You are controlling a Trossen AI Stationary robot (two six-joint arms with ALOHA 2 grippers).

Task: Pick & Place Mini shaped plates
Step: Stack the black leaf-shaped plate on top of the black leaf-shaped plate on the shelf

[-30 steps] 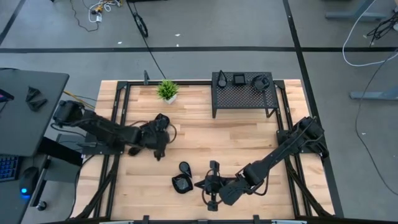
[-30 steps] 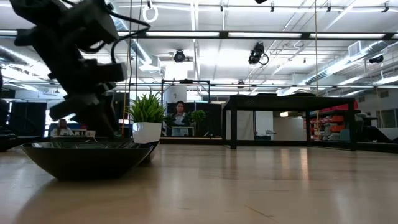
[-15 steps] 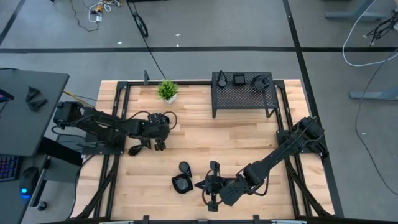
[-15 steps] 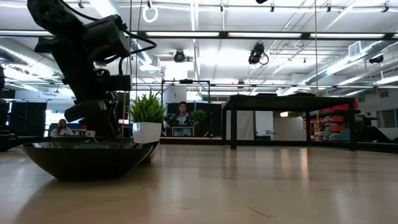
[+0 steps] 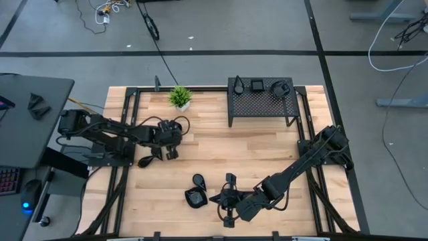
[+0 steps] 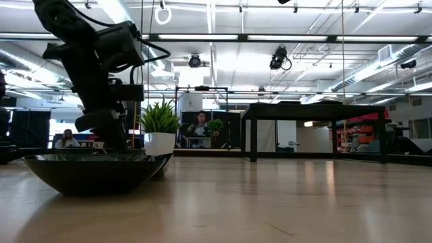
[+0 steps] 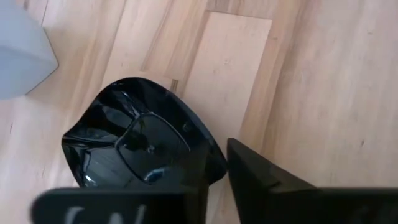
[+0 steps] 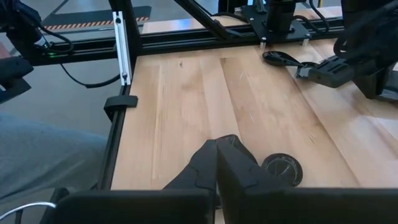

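- My left gripper (image 7: 214, 186) pinches the rim of a teardrop plate (image 7: 134, 146) at the table's (image 5: 221, 150) left-centre — plate reaches left from my fingers.
- Right gripper (image 8: 216, 163) pressed together, waiting by the near edge.

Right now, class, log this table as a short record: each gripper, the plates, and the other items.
Left gripper: over the table's left half, at a teardrop plate
Right gripper: shut, empty, raised near the front edge
Front plates: two, beside the right gripper
Rack plates: three, on the rack
Plant: far edge, left of the rack
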